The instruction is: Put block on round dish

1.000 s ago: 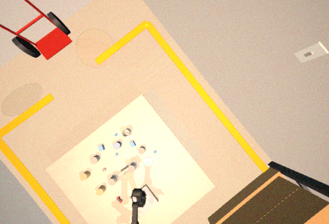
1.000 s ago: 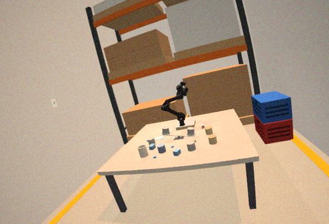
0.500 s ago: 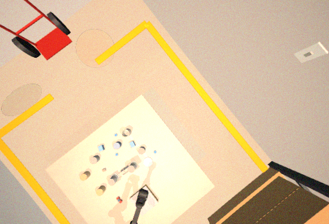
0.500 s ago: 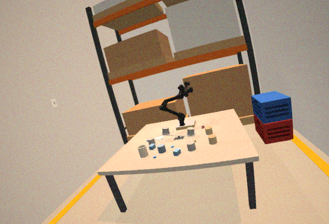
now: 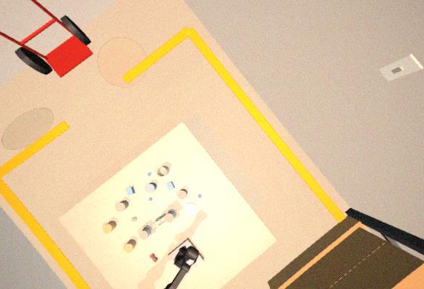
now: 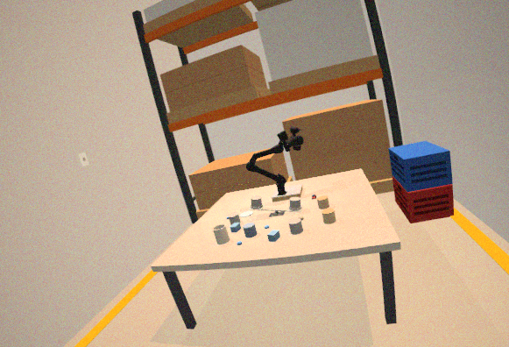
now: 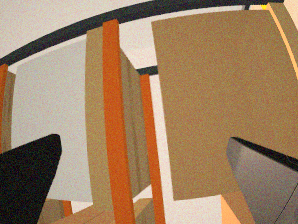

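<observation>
Two like grey-brown cups stand at the ends of the small balance point(image 5: 158, 221) point(image 6: 277, 209): one cup point(image 5: 171, 215) point(image 6: 256, 202) on the side near the dish, the other cup point(image 5: 146, 231) point(image 6: 295, 203) on the far side. Which way the beam tilts is too small to tell, and no hidden block shows. The round white dish point(image 5: 190, 208) point(image 6: 246, 214) lies bare beside the nearer cup. My gripper point(image 5: 187, 255) point(image 6: 298, 136) point(image 7: 147, 145) is open and empty, high above the arm's base and away from both cups; its wrist view shows only shelving and boxes.
Near the balance stand brownish cylinders point(image 5: 122, 205) point(image 6: 295, 226), yellowish cylinders point(image 5: 129, 245) point(image 6: 328, 215), a lilac cylinder point(image 5: 150, 187) point(image 6: 250, 230), a hollow beige cup point(image 5: 163, 170) point(image 6: 221, 234), blue boxes point(image 5: 130, 190) point(image 6: 273, 236) and a small red item point(image 5: 153, 257) point(image 6: 314, 196).
</observation>
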Available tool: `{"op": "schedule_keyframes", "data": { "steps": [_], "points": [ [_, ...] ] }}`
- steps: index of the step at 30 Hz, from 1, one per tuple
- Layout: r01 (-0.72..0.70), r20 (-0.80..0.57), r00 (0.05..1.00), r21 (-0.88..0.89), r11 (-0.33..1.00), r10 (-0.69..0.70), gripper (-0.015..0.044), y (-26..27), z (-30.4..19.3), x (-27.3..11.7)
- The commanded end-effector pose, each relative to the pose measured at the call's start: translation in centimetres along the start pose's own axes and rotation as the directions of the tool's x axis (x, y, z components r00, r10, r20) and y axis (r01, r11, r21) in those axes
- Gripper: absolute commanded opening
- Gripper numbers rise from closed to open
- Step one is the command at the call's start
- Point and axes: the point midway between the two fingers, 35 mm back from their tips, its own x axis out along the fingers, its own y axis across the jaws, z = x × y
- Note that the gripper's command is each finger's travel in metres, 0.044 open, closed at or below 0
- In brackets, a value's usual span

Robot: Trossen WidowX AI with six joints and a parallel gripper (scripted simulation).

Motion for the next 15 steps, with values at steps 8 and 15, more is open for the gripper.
{"op": "schedule_keyframes", "data": {
  "steps": [8,15],
  "points": [
    [0.061,0.339,0.941,-0.189,0.980,0.006,0.0440,0.6,6.5,-3.1],
    [0.163,0.534,0.846,-0.258,0.952,0.000,0.0440,0.7,10.1,-6.0]
  ]
}}
